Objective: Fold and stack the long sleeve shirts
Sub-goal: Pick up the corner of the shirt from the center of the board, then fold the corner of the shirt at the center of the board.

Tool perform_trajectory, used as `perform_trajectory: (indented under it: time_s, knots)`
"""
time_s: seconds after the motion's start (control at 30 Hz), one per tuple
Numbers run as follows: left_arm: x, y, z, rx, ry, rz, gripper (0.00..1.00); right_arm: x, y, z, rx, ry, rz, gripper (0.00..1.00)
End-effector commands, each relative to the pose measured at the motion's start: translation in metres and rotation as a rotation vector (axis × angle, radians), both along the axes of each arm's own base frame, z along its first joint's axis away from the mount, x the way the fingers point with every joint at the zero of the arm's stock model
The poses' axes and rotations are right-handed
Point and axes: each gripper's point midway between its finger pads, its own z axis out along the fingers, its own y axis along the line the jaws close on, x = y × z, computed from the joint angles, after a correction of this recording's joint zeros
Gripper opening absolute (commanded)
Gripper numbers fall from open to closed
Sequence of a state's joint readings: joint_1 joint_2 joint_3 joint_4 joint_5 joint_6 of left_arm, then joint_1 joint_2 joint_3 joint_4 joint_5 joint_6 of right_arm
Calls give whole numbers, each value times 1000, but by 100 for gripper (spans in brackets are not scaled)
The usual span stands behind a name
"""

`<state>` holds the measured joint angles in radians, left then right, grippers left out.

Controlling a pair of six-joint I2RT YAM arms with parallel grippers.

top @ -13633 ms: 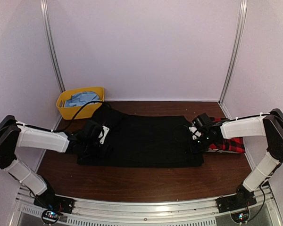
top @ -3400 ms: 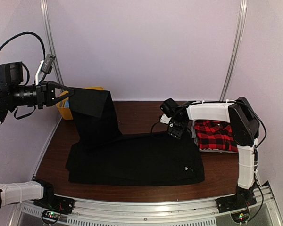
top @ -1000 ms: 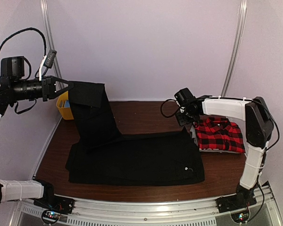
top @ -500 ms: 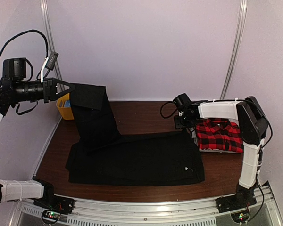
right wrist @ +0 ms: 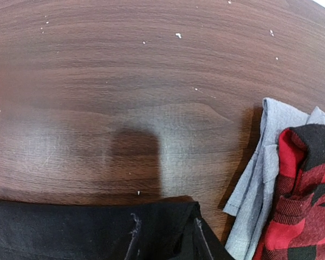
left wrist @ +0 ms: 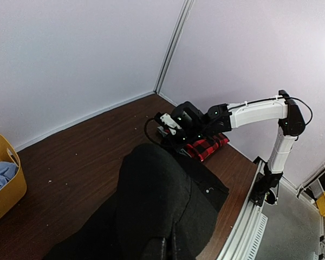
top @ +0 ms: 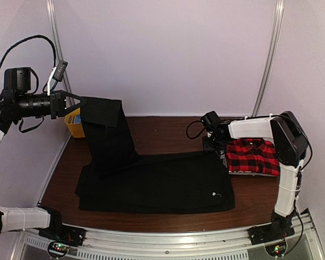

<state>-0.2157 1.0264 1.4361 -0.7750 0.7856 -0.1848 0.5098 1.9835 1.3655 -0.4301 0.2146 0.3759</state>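
Right gripper [top: 213,142] has slid slightly toward the plaid shirt [top: 253,156] since half a second ago. It sits low at the far right corner of the black shirt [top: 162,181], cloth at my fingertips; can't tell if it's clamped. Left gripper [top: 80,101] is unchanged: raised high, pinched on the black shirt's left edge, cloth hanging to the table [top: 162,130]. Plaid shirt lies folded at right.

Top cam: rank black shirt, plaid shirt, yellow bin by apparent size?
1. black shirt
2. plaid shirt
3. bin, but only a sliver shows behind the lifted black shirt, so its rank against the plaid shirt is unsure.
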Motion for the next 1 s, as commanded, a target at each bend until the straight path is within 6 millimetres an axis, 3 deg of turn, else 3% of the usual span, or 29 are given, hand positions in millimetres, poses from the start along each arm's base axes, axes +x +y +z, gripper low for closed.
perform_trajectory:
  time_s: [0.0,0.17,0.27,0.57,0.97]
  knots:
    - [3,0,9,-13,-50,-4,0,3,-4,6,14,-24,-20,26]
    - [7,3,7,-2,-53,23,0,1,-6,12,16,-34,-19,6]
    - [12,6,10,7,-65,55,0,-2,-8,18,16,-44,-24,0]
    - [26,17,35,22,-149,154,0,-18,-16,37,51,-75,-33,0]
    - [37,24,58,34,-233,210,0,-51,-7,36,169,-72,-6,0]
